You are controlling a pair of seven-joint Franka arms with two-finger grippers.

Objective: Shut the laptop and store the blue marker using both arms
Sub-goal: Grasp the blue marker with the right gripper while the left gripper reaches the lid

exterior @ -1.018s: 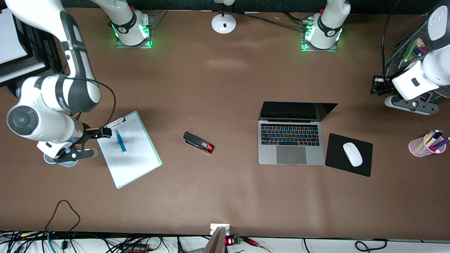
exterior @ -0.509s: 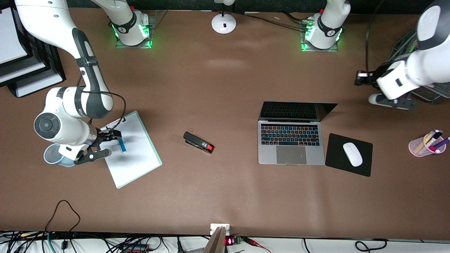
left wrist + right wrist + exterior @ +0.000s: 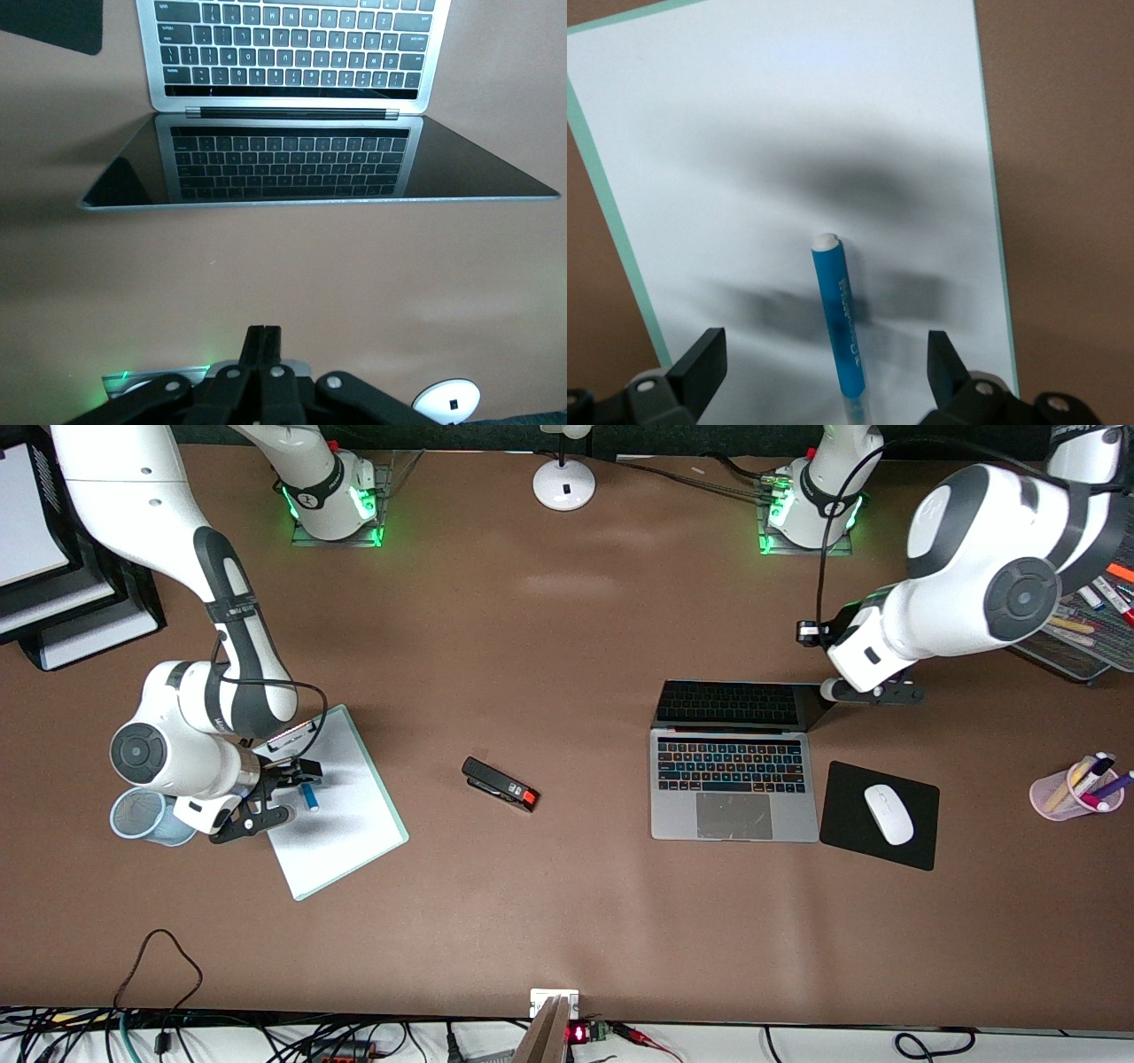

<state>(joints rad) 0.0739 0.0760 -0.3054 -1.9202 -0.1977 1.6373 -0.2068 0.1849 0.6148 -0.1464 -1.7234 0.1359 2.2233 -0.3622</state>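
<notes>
Blue marker (image 3: 838,321) lies on the clipboard (image 3: 341,815), and your right gripper (image 3: 824,372) has dropped over it — fingers wide, holding nothing. Left gripper (image 3: 263,341), pinched shut and empty, has swung in above the open laptop (image 3: 733,766) lid — the front view shows that too.
</notes>
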